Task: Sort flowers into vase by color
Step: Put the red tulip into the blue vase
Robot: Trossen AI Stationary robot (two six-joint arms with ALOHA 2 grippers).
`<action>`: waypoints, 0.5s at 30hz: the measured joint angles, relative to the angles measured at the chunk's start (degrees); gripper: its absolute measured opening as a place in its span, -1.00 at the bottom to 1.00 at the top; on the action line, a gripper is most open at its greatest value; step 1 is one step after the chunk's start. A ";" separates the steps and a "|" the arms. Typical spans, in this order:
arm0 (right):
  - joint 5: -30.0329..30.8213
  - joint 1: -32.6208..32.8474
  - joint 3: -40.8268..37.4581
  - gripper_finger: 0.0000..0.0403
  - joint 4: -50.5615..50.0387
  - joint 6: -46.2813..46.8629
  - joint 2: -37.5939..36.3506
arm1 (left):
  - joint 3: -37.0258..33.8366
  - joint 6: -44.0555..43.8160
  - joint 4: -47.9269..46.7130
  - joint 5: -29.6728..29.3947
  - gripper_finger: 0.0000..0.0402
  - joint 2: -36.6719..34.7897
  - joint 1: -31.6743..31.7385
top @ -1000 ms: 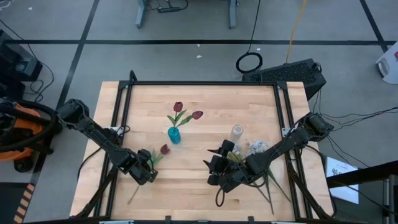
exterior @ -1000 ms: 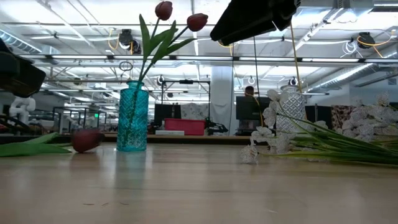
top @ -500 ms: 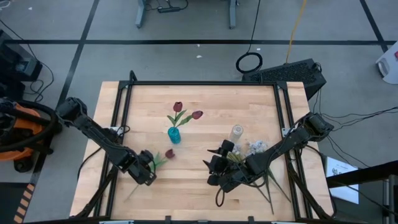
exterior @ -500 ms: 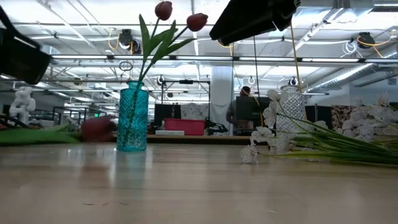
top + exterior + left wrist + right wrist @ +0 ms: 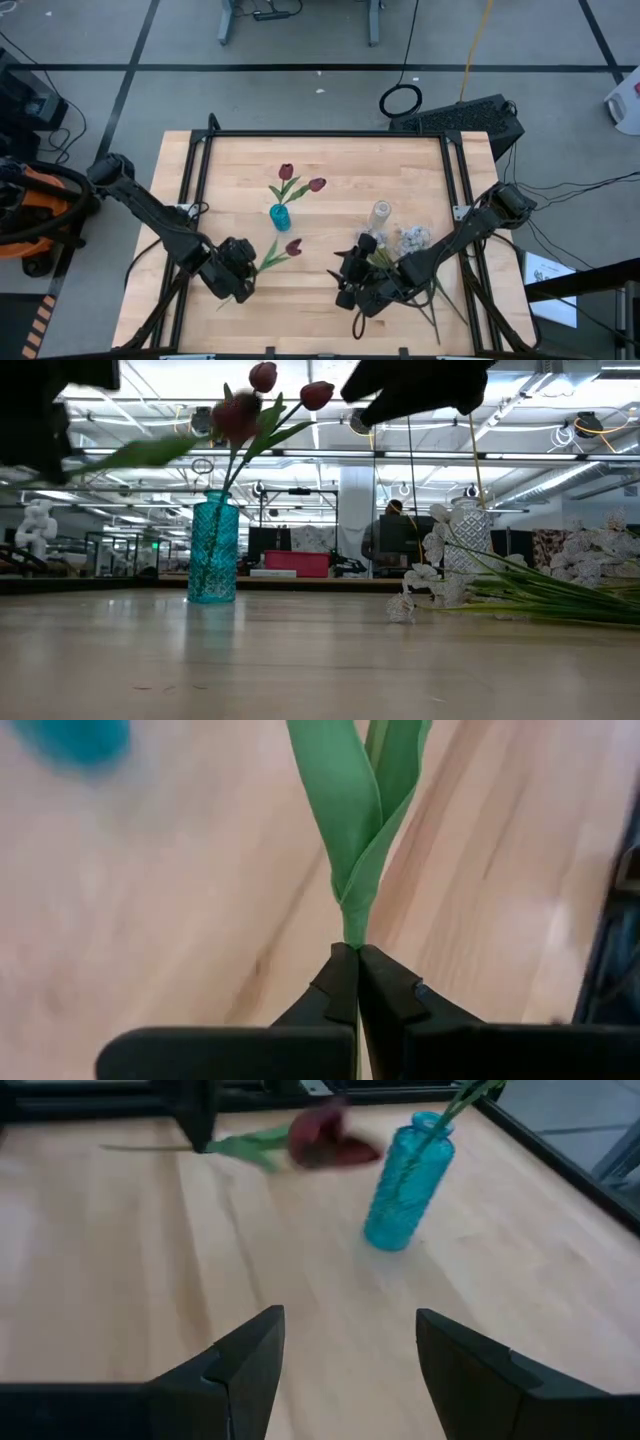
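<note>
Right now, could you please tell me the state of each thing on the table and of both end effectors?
Left end effector: shut on the red tulip's stem, lifted off the table.
Red tulip: held, in the air, blurred.
Blue vase: upright, holding two red tulips.
Clear vase: upright.
White flowers: lying on the table beside the clear vase.
Right end effector: open, holding nothing, facing the blue vase.

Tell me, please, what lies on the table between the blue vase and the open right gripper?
Only bare wood between the blue vase and the right gripper, as its wrist view shows.
</note>
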 joint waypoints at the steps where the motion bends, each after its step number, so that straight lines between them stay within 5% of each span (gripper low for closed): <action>1: 0.06 0.26 0.02 0.08 1.18 0.48 0.36 | 0.68 1.43 0.00 -1.91 -0.98 -0.26 0.00; 15: -0.23 1.24 0.02 0.08 30.92 -4.58 12.65 | 3.26 26.39 17.90 -17.03 -0.98 -0.90 1.65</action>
